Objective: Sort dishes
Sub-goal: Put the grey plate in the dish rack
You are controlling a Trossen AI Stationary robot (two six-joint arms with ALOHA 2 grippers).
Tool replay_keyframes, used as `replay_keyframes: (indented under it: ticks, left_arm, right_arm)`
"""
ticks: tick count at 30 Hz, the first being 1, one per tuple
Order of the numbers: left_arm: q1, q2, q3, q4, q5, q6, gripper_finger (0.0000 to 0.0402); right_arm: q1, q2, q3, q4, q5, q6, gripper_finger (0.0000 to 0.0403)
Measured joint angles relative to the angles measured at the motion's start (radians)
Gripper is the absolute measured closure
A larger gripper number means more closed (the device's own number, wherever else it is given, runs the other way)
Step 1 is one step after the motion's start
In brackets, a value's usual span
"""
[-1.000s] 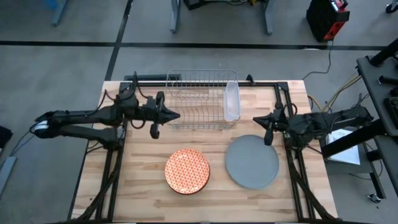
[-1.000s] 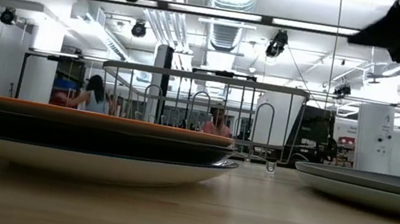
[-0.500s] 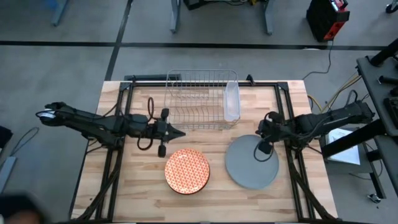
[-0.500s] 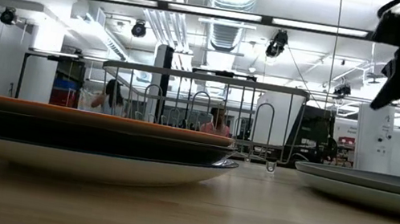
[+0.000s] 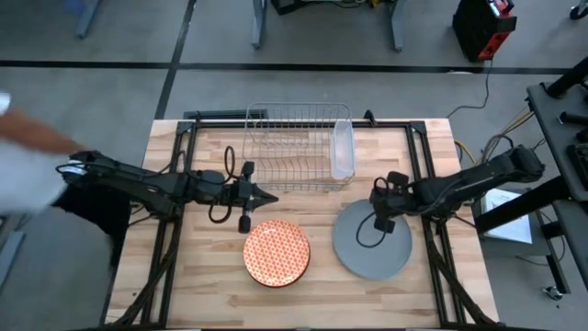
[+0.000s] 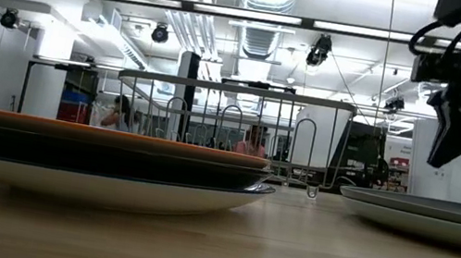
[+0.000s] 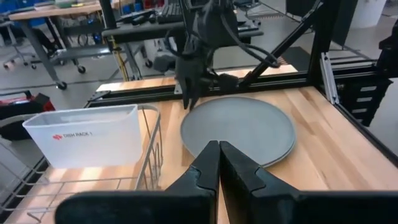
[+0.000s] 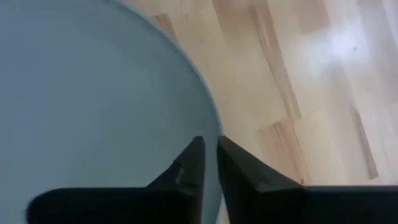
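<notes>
High view: wooden table [image 5: 193, 276] on grey floor; left claw [image 5: 265, 198] pinched together, right claw [image 5: 378, 225] nearly together.

Bare table [image 5: 211, 267] left of orange plate [image 5: 277, 252] — wire rack [image 5: 299, 145] blocks behind.

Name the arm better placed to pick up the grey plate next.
Right. Its hand hangs directly over the grey plate, pointing down at the rim. The left hand is beside the wire rack, nearer the orange patterned plate, fingers closed.
</notes>
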State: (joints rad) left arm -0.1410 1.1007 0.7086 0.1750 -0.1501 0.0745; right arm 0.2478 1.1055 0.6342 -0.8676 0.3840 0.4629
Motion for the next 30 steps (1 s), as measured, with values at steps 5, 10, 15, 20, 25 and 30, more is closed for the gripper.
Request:
replay_keyframes:
  ticks: [5, 10, 15, 20, 25, 30]
  left_arm:
    - [0.001, 0.000, 0.000, 0.008, -0.004, 0.069, 0.0401]
    - [0.003, 0.001, 0.000, 0.020, -0.083, 0.118, 0.0401]
    - [0.008, 0.001, 0.000, 0.020, -0.103, 0.123, 0.0401]
    - [0.007, 0.001, 0.000, 0.019, -0.103, 0.117, 0.0401]
    - [0.007, 0.001, 0.000, 0.005, -0.103, 0.116, 0.0401]
    - [0.007, 0.001, 0.000, -0.003, -0.103, 0.116, 0.0401]
  right_arm:
    - [-0.025, 0.046, 0.000, 0.053, -0.016, -0.004, 0.0282]
    - [-0.127, 0.094, 0.000, 0.073, -0.088, -0.076, 0.0242]
    - [-0.228, 0.106, 0.000, 0.105, -0.134, -0.118, 0.0239]
    - [-0.316, 0.107, 0.000, 0.159, -0.207, -0.205, 0.0252]
    - [-0.367, 0.107, 0.000, 0.188, -0.261, -0.356, 0.0259]
    - [-0.369, 0.108, 0.000, 0.208, -0.311, -0.524, 0.0260]
